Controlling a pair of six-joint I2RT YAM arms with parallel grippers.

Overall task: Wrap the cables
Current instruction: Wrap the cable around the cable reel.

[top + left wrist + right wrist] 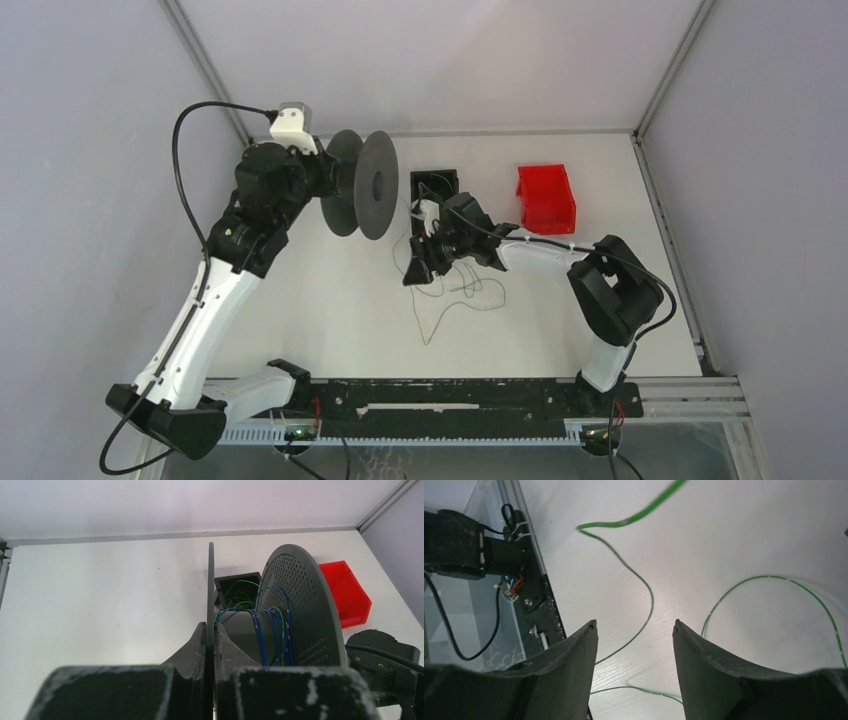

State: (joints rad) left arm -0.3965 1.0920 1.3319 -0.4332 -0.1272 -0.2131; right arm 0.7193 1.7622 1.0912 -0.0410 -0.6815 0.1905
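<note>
Spool (362, 185) of dark grey plastic at left, its near flange pinched edge-on in the closed left gripper (210, 631), with a few blue and green turns (262, 630) already round the core. To its right, the right gripper (635, 625) hangs with jaws apart and empty over green cables (652, 600) sprawled loose across the white table (300, 320). Most of the winding seemingly remains.

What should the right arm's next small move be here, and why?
Probably lower the right gripper and close on the green cable: its jaws stand open and empty above loose loops on the table, while the left gripper holds the spool by a flange.
</note>
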